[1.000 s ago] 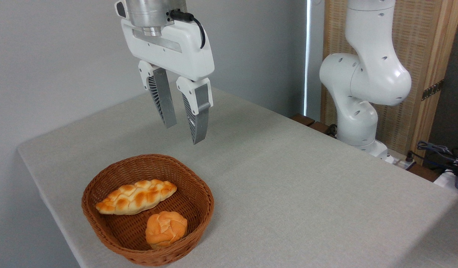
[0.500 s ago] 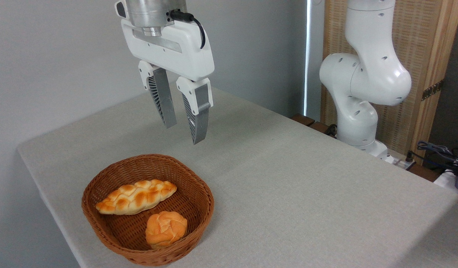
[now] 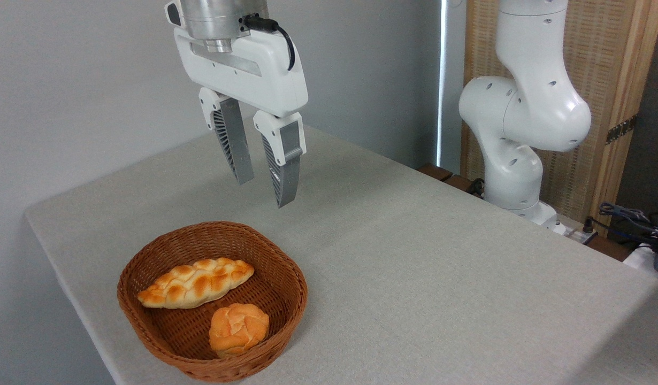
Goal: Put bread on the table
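Above the basket [image 3: 147, 310] with the bread [image 3: 195, 282], jaws fully open, empty.

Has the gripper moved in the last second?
No. The gripper hangs open at the same spot above the basket rim, bread untouched.

A robotics lab staged as a dining corner: a white robot arm [image 3: 521, 107] is mounted at the cloth-covered surface [image 3: 414, 267], with loose cables [image 3: 628, 219] at three o'clock, plain grey walls, and a slatted wooden screen [image 3: 602, 69] at one o'clock.
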